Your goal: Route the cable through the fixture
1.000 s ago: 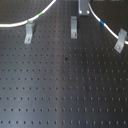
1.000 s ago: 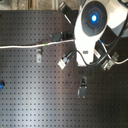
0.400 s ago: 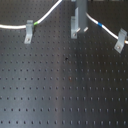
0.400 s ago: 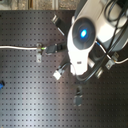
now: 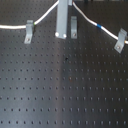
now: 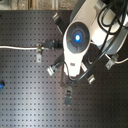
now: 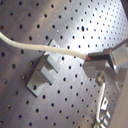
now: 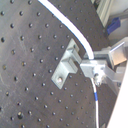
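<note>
In the first exterior view, going from its left, the cable [image 5: 45, 19] crosses the left clip [image 5: 29, 31] near the table's [image 5: 65, 90] far edge. It rises behind the arm [image 5: 62, 20] at the middle clip [image 5: 74, 26], then descends past a blue band [image 5: 98, 26] to the right clip [image 5: 120, 39]. In the first wrist view the claw [image 7: 97, 62] is closed on the cable just beside the clip [image 7: 44, 71], the cord held up clear of the slot rather than in it. My judgement: keep the cord taut and lower it squarely into the slot. No containers are visible.
</note>
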